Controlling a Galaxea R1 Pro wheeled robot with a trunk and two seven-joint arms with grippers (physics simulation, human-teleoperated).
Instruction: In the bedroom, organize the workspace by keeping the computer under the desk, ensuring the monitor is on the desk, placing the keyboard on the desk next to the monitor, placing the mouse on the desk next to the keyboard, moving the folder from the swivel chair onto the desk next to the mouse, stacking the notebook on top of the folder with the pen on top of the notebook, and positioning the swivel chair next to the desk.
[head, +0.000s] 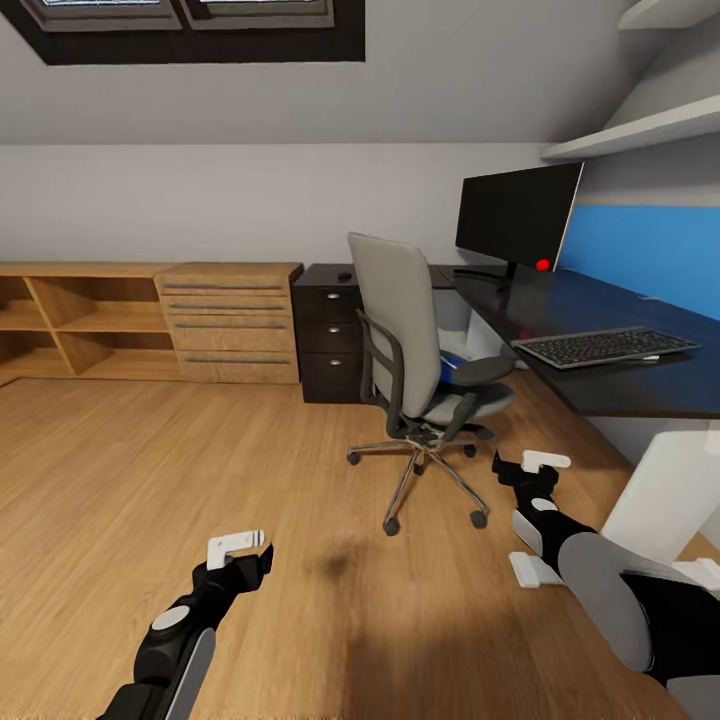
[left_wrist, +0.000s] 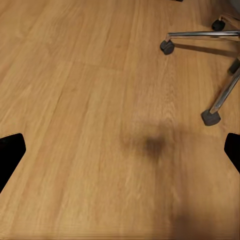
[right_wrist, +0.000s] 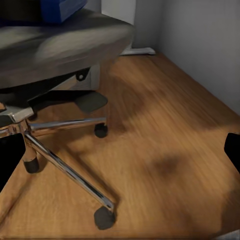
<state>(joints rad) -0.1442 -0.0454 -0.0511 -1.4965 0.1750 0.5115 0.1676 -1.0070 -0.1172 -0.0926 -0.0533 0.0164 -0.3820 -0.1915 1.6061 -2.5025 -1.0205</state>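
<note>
The swivel chair stands on the wood floor just left of the black desk, its back toward me. A strip of the blue folder shows on its seat, and again in the right wrist view, folder. On the desk are the monitor and the keyboard. A tiny dark mouse lies on the desk's far end. A pale computer shows under the desk behind the chair. Notebook and pen are out of view. My left gripper and right gripper hang open over the floor, both empty.
The chair's chrome star base and casters spread close to both grippers. A white pedestal leg stands by my right arm. A black drawer unit and low wooden shelving line the back wall.
</note>
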